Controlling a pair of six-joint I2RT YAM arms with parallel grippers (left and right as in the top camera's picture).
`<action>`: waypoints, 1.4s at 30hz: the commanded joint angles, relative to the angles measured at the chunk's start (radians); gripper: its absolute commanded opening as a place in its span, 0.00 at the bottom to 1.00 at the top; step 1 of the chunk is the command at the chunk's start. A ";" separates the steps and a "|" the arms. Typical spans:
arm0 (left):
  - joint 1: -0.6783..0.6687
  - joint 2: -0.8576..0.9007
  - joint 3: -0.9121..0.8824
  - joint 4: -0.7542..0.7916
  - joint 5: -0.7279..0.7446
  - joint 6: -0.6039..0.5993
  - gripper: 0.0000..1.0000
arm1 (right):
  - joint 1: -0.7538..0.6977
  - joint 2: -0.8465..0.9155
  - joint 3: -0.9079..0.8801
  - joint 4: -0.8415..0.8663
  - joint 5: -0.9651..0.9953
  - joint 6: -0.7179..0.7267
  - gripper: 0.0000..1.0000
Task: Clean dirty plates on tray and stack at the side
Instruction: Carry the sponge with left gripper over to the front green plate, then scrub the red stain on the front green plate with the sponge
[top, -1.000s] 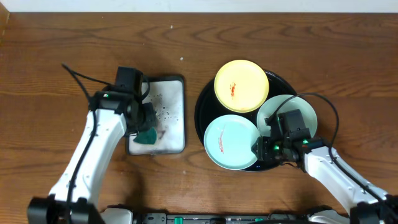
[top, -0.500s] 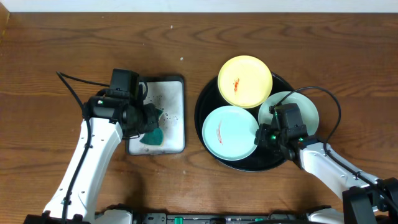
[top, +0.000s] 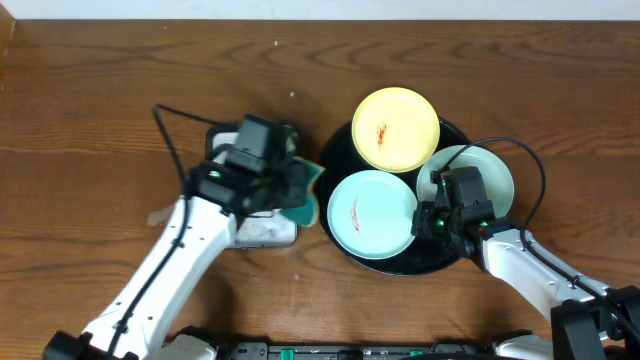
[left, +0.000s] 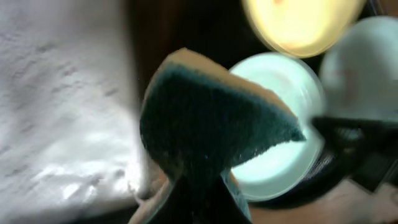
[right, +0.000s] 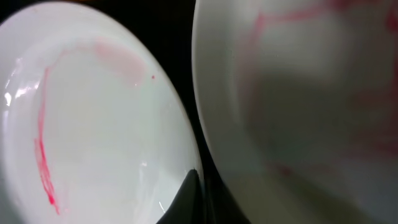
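The black tray (top: 420, 268) holds three plates. The pale yellow plate (top: 397, 130) at the back has a small red smear. The front mint-blue plate (top: 365, 215) has a red streak. The second mint-blue plate (top: 485, 170) lies at the right, partly under my right arm. My left gripper (top: 300, 195) is shut on the teal sponge (left: 211, 124) and holds it at the tray's left edge, next to the front mint plate (left: 273, 168). My right gripper (top: 428, 218) is shut on the right rim of the front mint plate (right: 93, 124), with the second mint plate (right: 311, 93) close beside it.
A small grey-white tray (top: 268, 232) lies left of the black tray, mostly hidden under my left arm; it also shows in the left wrist view (left: 62, 93). Bare wooden table (top: 100, 100) surrounds everything.
My left arm has swung right from the grey-white tray, carrying the sponge to the black tray's left edge. The right gripper shifted the front mint plate slightly back, then held still.
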 joint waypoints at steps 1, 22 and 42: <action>-0.071 0.070 0.017 0.061 0.012 -0.087 0.07 | 0.008 0.010 0.002 -0.012 0.017 -0.082 0.04; -0.269 0.585 0.019 0.233 -0.153 -0.211 0.07 | 0.008 0.079 0.003 -0.034 0.017 -0.058 0.01; -0.241 0.622 0.098 0.350 0.183 -0.259 0.07 | 0.008 0.079 0.003 -0.073 0.018 -0.043 0.01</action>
